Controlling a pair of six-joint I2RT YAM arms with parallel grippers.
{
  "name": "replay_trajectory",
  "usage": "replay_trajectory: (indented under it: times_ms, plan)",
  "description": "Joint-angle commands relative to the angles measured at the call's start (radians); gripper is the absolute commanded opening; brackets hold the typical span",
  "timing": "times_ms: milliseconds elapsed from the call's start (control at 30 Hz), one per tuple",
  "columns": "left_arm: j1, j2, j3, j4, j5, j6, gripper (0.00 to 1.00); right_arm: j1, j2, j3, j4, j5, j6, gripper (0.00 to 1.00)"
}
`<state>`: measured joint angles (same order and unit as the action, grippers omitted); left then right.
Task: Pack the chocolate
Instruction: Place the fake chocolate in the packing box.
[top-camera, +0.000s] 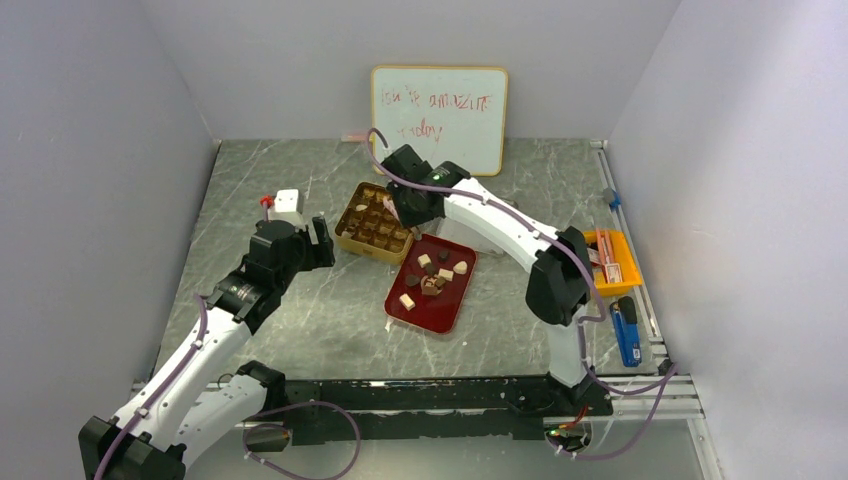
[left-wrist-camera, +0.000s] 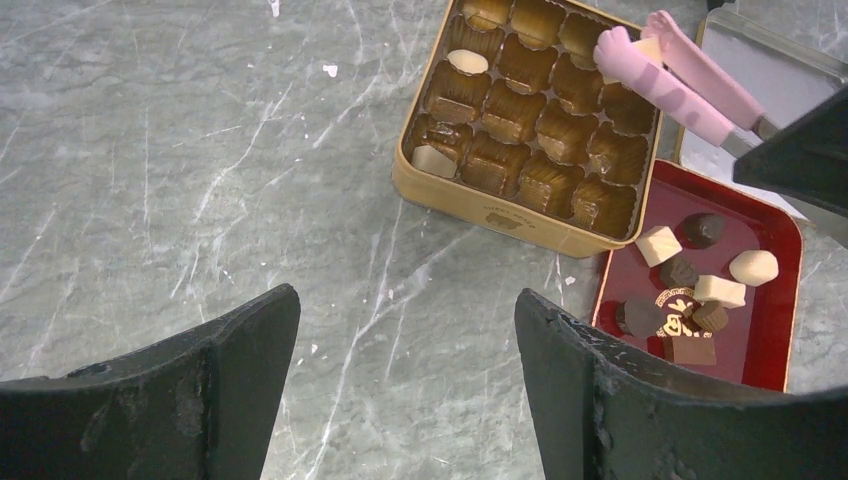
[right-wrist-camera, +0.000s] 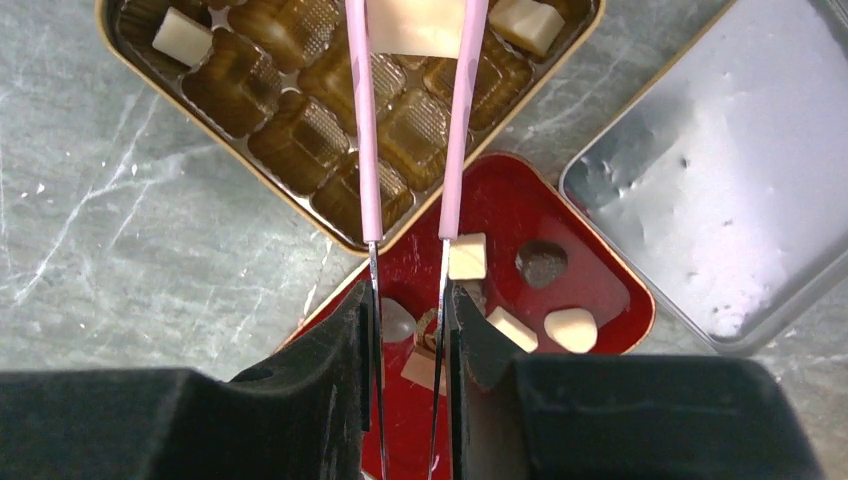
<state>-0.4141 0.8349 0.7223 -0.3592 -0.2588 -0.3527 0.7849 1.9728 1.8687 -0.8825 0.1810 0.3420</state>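
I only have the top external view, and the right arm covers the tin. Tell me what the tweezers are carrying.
Observer: The right wrist view shows the pink tweezers pinching a cream chocolate piece over the compartments of the gold tin.
Operator: Confirm the grip on the tool.
Observer: The right end effector is shut on the tweezers, with one finger pressed against each arm.
Operator: Report the other arm.
Observer: In the left wrist view the left end effector is open and empty, over bare table short of the tin.
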Motion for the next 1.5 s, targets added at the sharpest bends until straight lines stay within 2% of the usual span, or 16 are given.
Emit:
replay_trajectory:
  times_ms: [0,500,1100,1233,1467]
  plan:
    - [-0.003,-0.003,0.029,0.038,0.009,0.022,0.84,-0.012,0.03,0.089,0.055,0.005,-0.024,0.0]
    - [-0.003,0.013,0.033,0.045,-0.003,0.047,0.84,-0.042,0.138,0.216,0.035,-0.002,-0.042,0.0]
    - [-0.003,0.011,0.028,0.039,-0.005,0.041,0.84,-0.077,0.123,0.13,0.079,-0.003,-0.053,0.0]
    - [-0.003,0.005,0.028,0.032,-0.007,0.036,0.84,-0.078,0.118,0.109,0.091,-0.011,-0.052,0.1]
    - [-0.003,-0.003,0.028,0.023,-0.004,0.032,0.85,-0.082,0.117,0.102,0.107,-0.021,-0.053,0.19]
